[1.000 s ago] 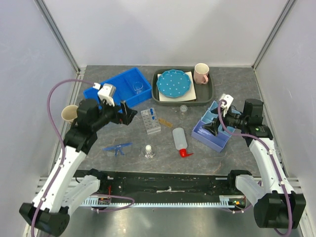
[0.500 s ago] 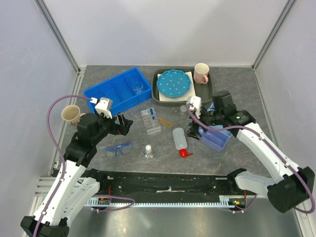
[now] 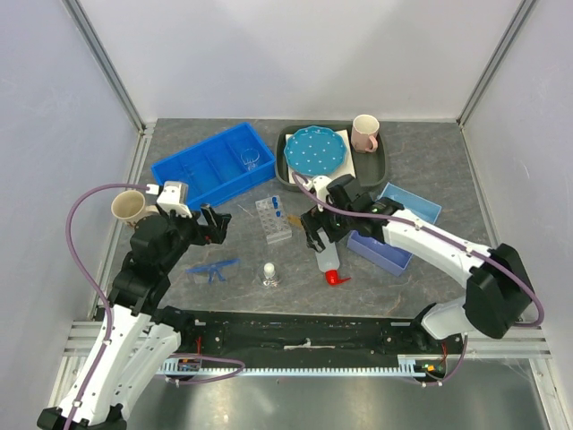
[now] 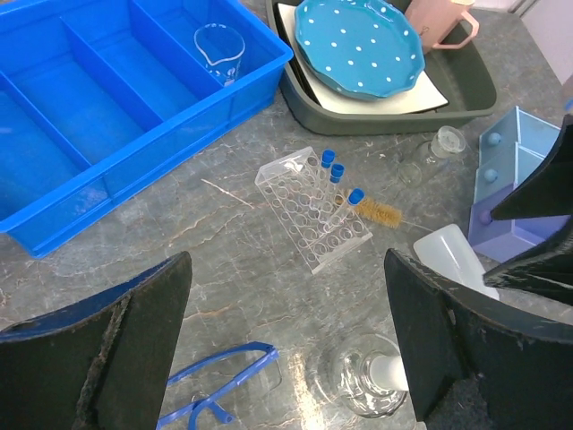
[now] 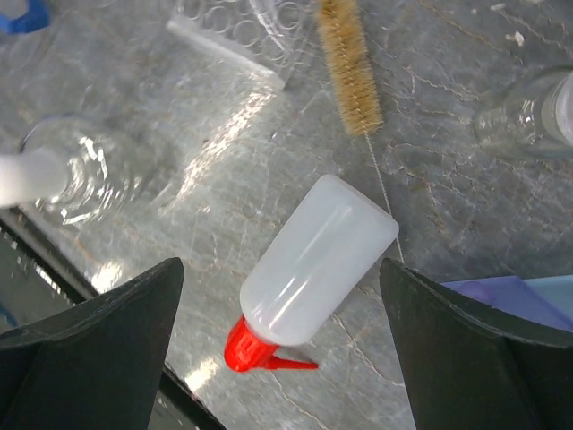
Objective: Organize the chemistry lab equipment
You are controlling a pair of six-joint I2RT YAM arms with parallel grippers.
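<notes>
Right hand [image 3: 316,235] swung left over the bottle [image 5: 318,260]; left hand [image 3: 212,224] drew nearer.
Both hands gape wide, holding nothing; bottle lies on the desk [image 3: 430,161], just right of the rack [image 3: 273,219], nozzle nearward.

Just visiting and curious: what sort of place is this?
Probably a robot test bench staged as a chemistry lab: two robot arms over a grey table holding a test-tube rack, a squeeze bottle and safety glasses.
</notes>
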